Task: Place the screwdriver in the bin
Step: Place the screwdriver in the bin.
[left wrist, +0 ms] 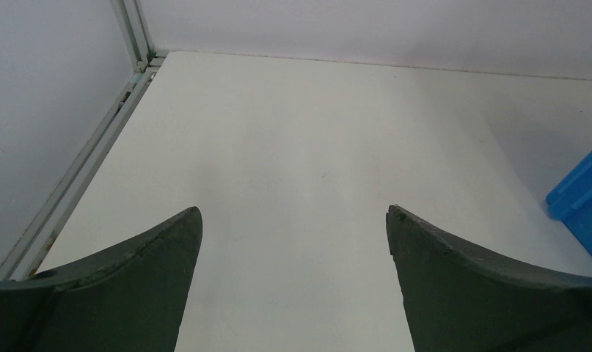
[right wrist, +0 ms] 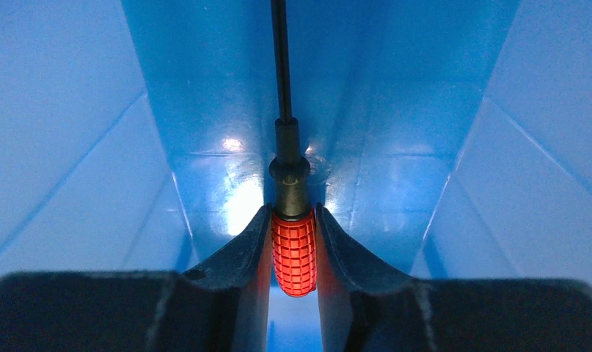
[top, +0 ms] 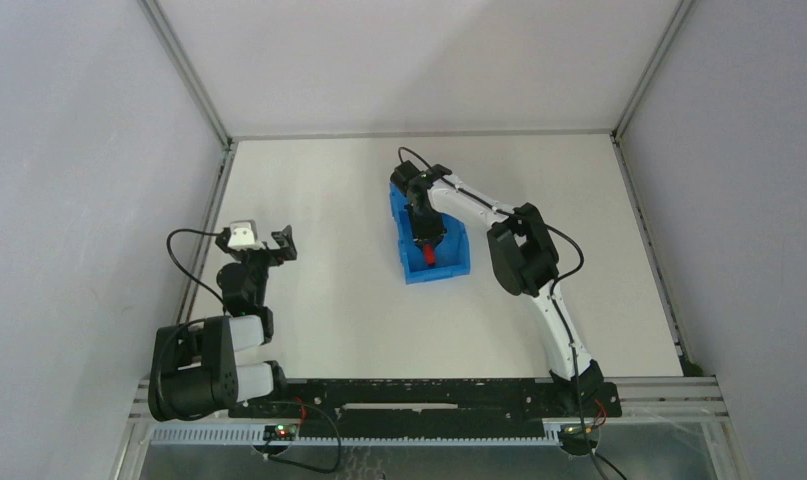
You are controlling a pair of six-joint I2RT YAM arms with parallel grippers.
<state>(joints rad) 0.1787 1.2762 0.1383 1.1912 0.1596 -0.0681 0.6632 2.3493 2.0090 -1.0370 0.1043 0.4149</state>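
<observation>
Pale walls and a metal frame enclose a white table (top: 329, 200), with the bin (top: 411, 268) standing near its middle.

1. Right arm (top: 524, 255): reaches into the bin from its right side, low enough that a release should leave the tool inside.
2. Left arm (top: 209, 360): folded well to the left of the bin, probably parked out of the way.
3. Left gripper (left wrist: 293, 220): jaws spread wide, holding nothing. Its camera catches only a corner of the bin.
4. Right gripper (right wrist: 293, 213): inside the bin, jaws narrow, pads against both sides of the red handle.
5. Screwdriver (right wrist: 288, 169): held between the bin walls, shaft lying lengthwise along the floor.

The overhead view shows only a red speck in the bin. The right wrist view confirms the grip.
</observation>
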